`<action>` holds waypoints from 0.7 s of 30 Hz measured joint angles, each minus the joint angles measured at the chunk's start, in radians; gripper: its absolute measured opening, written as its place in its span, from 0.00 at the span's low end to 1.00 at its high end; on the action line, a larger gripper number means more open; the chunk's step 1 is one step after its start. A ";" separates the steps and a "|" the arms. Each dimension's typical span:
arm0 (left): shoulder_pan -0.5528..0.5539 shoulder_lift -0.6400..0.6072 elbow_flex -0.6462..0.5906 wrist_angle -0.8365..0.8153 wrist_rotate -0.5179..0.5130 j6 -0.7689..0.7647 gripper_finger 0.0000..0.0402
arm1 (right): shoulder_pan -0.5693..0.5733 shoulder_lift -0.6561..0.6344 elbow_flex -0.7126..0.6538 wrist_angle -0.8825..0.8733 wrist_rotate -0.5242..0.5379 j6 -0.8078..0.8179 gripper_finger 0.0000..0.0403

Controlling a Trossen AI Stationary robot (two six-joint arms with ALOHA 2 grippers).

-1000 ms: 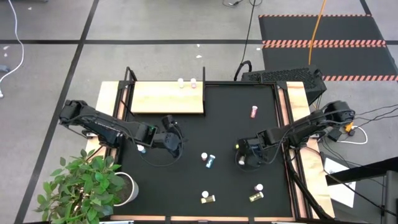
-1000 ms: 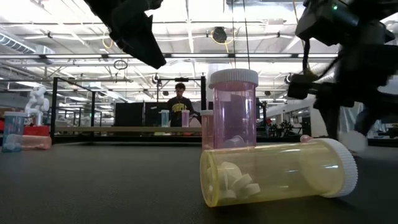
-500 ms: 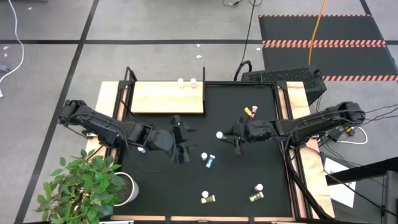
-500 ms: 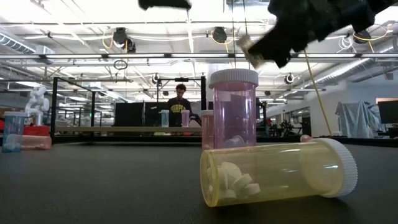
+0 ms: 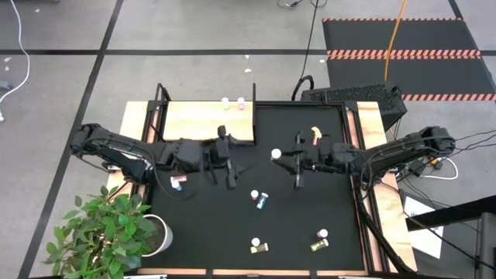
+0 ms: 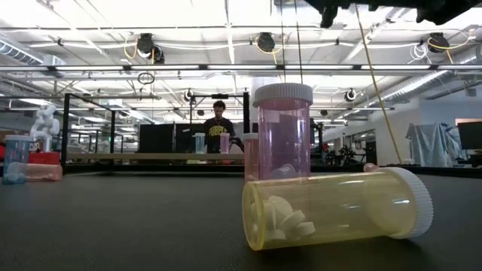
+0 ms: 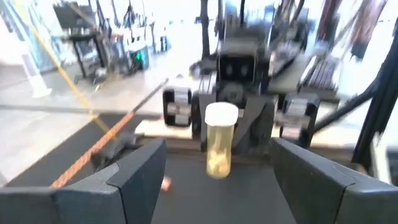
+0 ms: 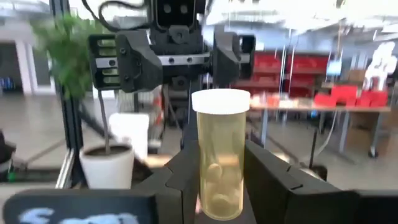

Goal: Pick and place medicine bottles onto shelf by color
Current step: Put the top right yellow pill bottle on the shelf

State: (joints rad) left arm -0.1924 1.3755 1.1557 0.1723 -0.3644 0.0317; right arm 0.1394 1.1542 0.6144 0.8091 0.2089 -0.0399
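Observation:
My right gripper [image 5: 281, 156] is shut on a yellow-olive medicine bottle [image 8: 219, 155] with a white cap [image 5: 276, 154], high above the middle of the black mat. My left gripper [image 5: 242, 161] faces it from the table's left, open. In the left wrist view the bottle [image 7: 219, 146] stands beyond the left gripper [image 7: 217, 186], untouched by its two spread fingers. A pink bottle and a pale blue one stand at the far edge of the pale wooden shelf [image 5: 194, 120]. Only my right gripper clips the top edge of the low view. My right gripper pinches the yellow bottle's lower body [image 8: 219, 186] between its two fingers [image 8: 264, 180]. The fingers come level from the table's right side. The bottle stands upright with its cap up, lifted clear of the mat.
On the mat lie a blue bottle [image 5: 261, 200], two yellow bottles [image 5: 258, 246] [image 5: 318, 245] near the front edge and a pink one [image 5: 315, 136] at the far right. Another bottle [image 5: 177, 183] sits under my left arm. A potted plant [image 5: 108, 229] stands at the near left corner.
Both grippers have risen and tipped from pointing down to level. My right gripper has lifted the yellow bottle off the mat and carried it toward the table's far edge and centre, rolling so the bottle stands upright. My left gripper has stayed open and now faces it.

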 joint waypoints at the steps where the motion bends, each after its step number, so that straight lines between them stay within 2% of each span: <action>1: 0.005 -0.007 0.000 0.017 0.007 0.000 0.70 | 0.000 0.000 0.000 0.018 0.000 -0.001 0.26; 9: 0.046 -0.009 0.000 0.046 0.081 -0.012 0.70 | -0.006 0.000 0.045 0.154 -0.001 0.022 0.26; 16: 0.051 0.010 0.000 0.147 0.104 -0.010 0.70 | -0.025 0.044 0.176 -0.105 -0.063 -0.025 0.26; 21: 0.039 0.013 0.000 0.208 0.103 0.027 0.70 | -0.024 0.102 0.204 -0.100 -0.080 -0.058 0.26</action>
State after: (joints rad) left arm -0.1536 1.3883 1.1557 0.3803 -0.2611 0.0588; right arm 0.1150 1.2558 0.8183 0.7094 0.1284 -0.0975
